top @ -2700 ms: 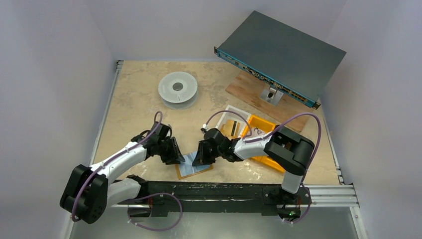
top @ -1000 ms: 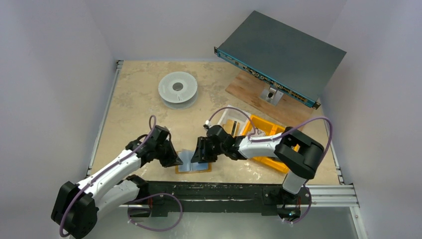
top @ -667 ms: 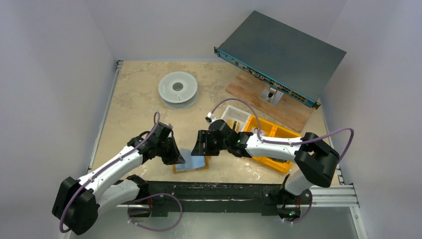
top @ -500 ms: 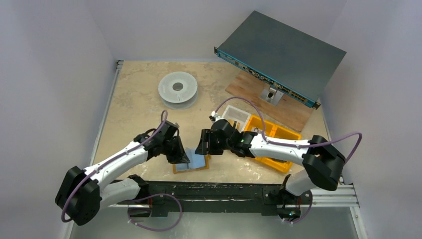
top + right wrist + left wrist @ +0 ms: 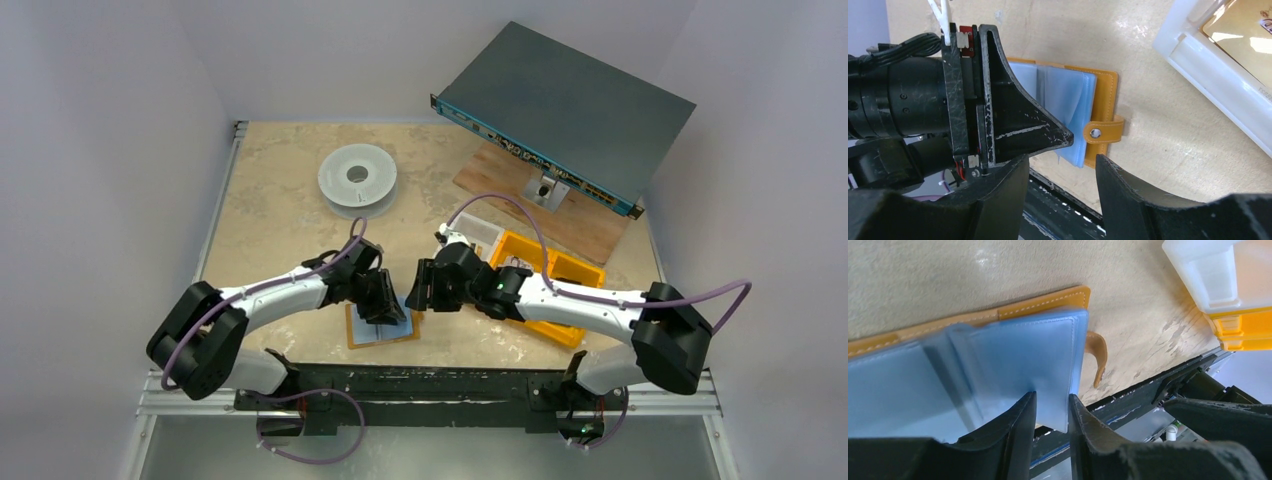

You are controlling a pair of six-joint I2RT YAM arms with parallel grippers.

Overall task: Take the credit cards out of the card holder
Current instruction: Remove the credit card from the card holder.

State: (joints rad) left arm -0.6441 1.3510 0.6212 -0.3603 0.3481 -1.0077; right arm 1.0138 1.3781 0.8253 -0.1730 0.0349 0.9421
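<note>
My left gripper [image 5: 1048, 412] is partly open at a blue sleeve [image 5: 1043, 355] of the card holder [image 5: 1105, 107]. I should grip it, then pull slowly. My right gripper [image 5: 1060, 170] hangs open.

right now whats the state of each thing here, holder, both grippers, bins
card holder: lying open flat on the table, strap tab unsnapped, blue sleeves fanned
blue sleeve: its edge between the parted left fingers
left gripper: partly open at the blue sleeve
right gripper: open, above the card holder, holding nothing
orange bin: upright on the table
white bin: upright, a tan card inside
</note>
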